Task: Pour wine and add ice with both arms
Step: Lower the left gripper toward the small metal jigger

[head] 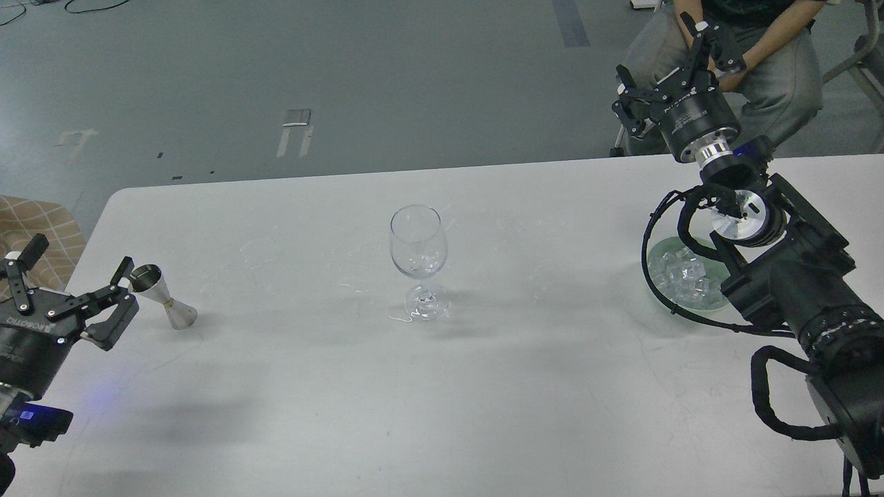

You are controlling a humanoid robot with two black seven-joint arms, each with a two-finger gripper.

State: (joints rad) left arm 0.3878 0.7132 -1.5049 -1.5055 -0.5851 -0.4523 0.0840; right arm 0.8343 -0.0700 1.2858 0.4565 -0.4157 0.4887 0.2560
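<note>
An empty clear wine glass (418, 259) stands upright in the middle of the white table (442, 400). A small steel jigger (162, 297) stands near the left edge. My left gripper (72, 269) is open and raised above the table at the far left, its near finger appearing just beside the jigger's rim, with nothing held. Clear ice cubes (684, 276) lie in a green glass dish (663, 243) at the right, partly hidden by my right arm. My right gripper (673, 59) is open and empty, raised beyond the table's far edge. No wine container is in view.
A seated person (746, 48) is just behind the far right corner, close to the right gripper. A tan checked seat (34, 221) sits off the table's left edge. Grey floor lies beyond the far edge.
</note>
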